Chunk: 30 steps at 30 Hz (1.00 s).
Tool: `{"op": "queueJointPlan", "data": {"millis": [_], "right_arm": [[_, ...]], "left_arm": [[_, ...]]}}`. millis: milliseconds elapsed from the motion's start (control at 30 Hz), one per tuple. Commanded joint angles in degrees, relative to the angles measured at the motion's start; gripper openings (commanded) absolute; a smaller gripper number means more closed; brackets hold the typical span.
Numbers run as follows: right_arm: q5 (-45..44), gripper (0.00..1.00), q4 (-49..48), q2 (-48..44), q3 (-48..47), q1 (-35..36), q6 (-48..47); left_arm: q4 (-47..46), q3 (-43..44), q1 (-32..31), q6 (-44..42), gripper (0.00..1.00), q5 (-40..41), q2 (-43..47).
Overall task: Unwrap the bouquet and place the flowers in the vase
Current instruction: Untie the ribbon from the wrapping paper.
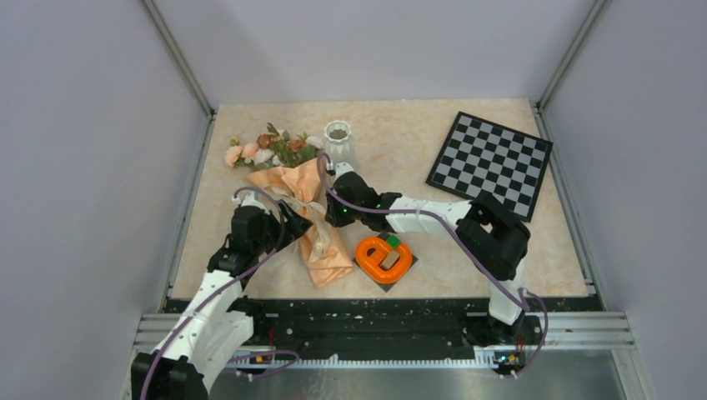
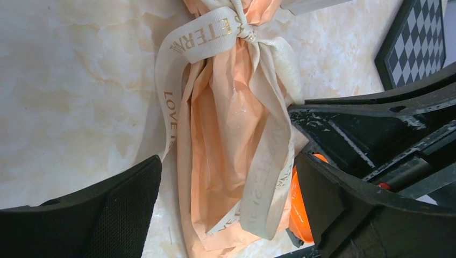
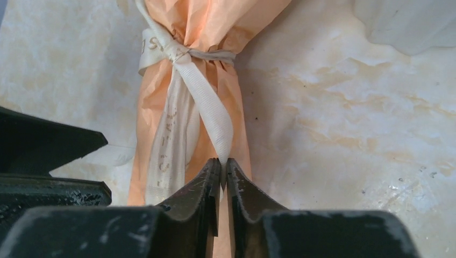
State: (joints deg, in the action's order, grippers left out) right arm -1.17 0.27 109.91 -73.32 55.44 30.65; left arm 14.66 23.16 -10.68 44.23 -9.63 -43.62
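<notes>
Notes from my remote station. On left arm (image 1: 218, 292) I see white shells nearest rail (image 1: 375, 322), black joint housings farther from it. Same scheme on right arm (image 1: 433, 215): bulky black elbow block, white link beyond. Purple cable (image 1: 475, 260) runs along each arm, up from rail. Green lights (image 1: 343, 219) on right wrist, far from rail. Left gripper (image 2: 226, 209): broad black fingers (image 2: 118, 215), one pad mesh-textured. Right gripper: scuffed black body, small red dot; matte black fingertips (image 3: 196, 196), tapering to thin wedges.
</notes>
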Motion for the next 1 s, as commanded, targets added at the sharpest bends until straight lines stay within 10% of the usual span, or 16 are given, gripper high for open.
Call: {"op": "queueJointPlan", "data": {"millis": [0,300,567,967], "right_arm": [[-5.84,0.06,4.28,-0.97,-5.11,1.03,-6.33],[-15.54,0.05,11.64,-4.31,-11.03,0.99,-14.3],[-24.25,0.38,14.75,-11.87,-8.31,0.99,-16.55],[-13.49,0.5,8.71,-17.72,3.53,-1.32,-6.22]], "left_arm": [[0.51,1.84,-0.16,-0.66,0.99,1.44,0.54],[2.56,2.82,-0.07,-2.19,0.99,3.12,2.28],[5.71,4.57,-0.05,-3.32,0.99,4.62,2.81],[9.5,3.45,0.06,-1.6,0.98,8.97,1.86]]}}
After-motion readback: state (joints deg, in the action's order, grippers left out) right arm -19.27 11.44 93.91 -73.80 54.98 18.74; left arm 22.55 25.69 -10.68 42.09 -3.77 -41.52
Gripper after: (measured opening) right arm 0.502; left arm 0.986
